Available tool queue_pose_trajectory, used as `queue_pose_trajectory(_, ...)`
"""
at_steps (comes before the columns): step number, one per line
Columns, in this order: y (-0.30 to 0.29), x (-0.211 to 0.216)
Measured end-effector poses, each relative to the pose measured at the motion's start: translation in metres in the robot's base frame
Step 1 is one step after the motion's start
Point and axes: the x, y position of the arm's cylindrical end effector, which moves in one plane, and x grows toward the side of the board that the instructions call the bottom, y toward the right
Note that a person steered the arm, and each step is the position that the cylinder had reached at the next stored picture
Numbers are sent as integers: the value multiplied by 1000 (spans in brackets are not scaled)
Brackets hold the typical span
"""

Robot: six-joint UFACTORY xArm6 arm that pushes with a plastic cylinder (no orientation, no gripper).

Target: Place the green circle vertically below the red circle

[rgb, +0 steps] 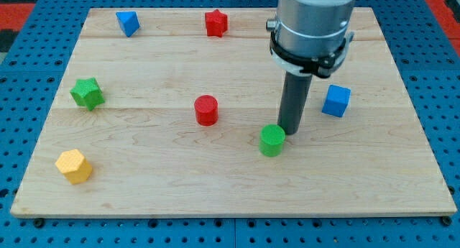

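1. One rod is carried by the arm, with no pincer to open or close and nothing held; my tip [290, 131] is set on the board right of centre, touching or just beside the upper right flank of the green circle [272, 141].
2. The green circle is thus found down and to the view's left of my tip, and is judged ready to be pushed leftward.
3. The red circle [206, 110] is seen near the board's centre, up and to the left of the green circle, apart from it.
4. The wooden board [144, 183] below the red circle is bare.
5. A blue cube [336, 100] stands just right of the rod; the yellow block [74, 166] lies near the bottom left corner.
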Motion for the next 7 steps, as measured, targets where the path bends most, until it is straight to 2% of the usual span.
queue_pose_trajectory(1,-5,17)
queue_pose_trajectory(4,3,30)
queue_pose_trajectory(5,-56,22)
queue_pose_trajectory(6,-80,18)
queue_pose_trajectory(7,-88,41)
